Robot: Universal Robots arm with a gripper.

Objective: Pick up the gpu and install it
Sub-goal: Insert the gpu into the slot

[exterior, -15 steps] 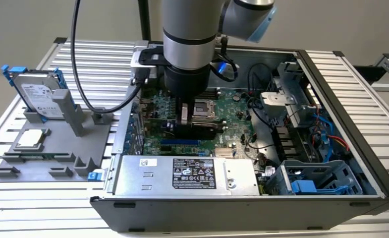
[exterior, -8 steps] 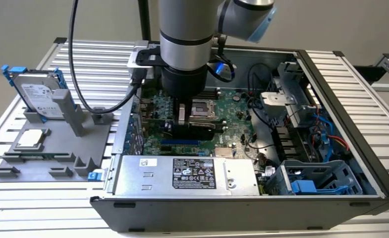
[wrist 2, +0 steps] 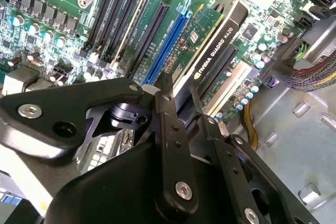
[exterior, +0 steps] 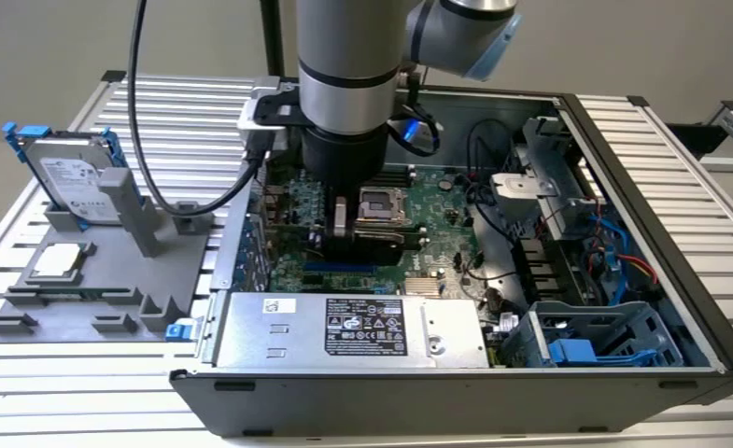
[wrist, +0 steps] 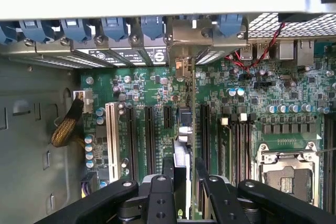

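Observation:
The gpu [wrist 2: 216,39] stands on edge over the green motherboard [wrist 2: 47,30], right beside a long blue slot [wrist 2: 169,39]. Its green board faces that slot and its black shroud faces away. In the first wrist view the gpu [wrist: 182,148] is seen edge-on, and its silver bracket [wrist: 181,62] reaches the case's rear slot openings. My gripper [wrist 2: 182,97] is shut on the gpu, one black finger on each face, as the first wrist view also shows at the gripper [wrist: 184,170]. In the exterior view the gripper [exterior: 351,238] is down inside the open computer case [exterior: 641,187]. Whether the card's edge is seated in a slot is hidden.
A silver hard drive with blue rails [exterior: 74,177] and a small chip [exterior: 61,261] sit on a grey fixture at the exterior view's left. In the case are the power supply [exterior: 354,331], a blue drive cage [exterior: 590,345], the processor socket [wrist: 286,174], memory slots [wrist: 236,140] and loose cables [exterior: 485,168].

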